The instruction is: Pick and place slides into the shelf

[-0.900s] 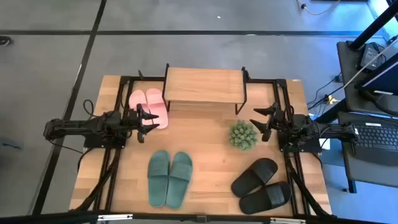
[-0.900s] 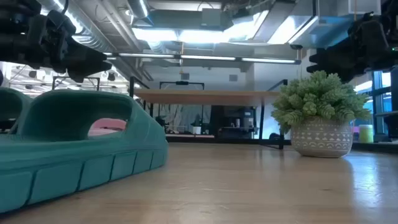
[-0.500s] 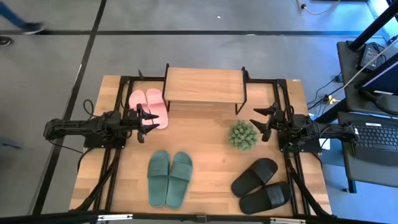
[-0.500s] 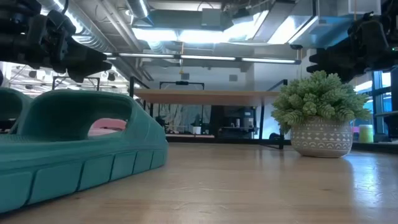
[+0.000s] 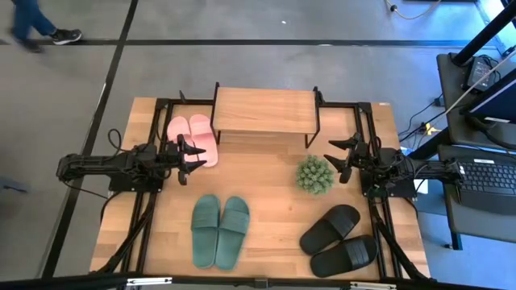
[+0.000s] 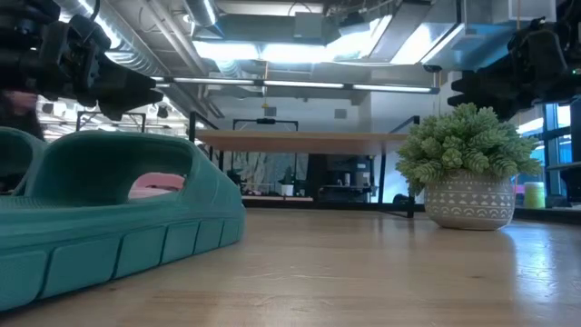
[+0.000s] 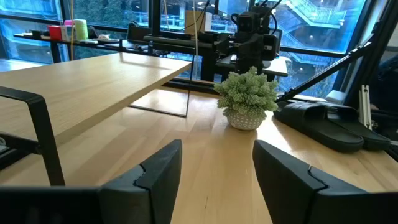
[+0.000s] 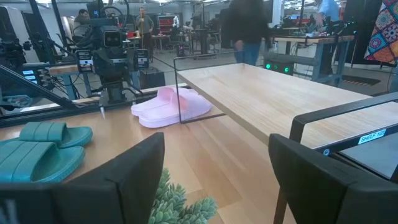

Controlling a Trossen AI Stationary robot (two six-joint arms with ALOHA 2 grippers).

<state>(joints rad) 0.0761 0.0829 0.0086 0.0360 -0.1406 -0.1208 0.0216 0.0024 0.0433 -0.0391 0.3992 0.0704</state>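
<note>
Round spiky green plant in a pale patterned pot, standing on the wooden tabletop toward its right side. Black metal frame rails running along both tabletop edges. Grey floor around, crossed by dark lines. At the far left corner, legs of a passing person. To the right, a desk with a keyboard and cables. More people blurred in the room behind.

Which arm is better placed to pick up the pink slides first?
The left. Its gripper, open, hovers right beside the pink slides; the right gripper waits across the table by the plant.
</note>
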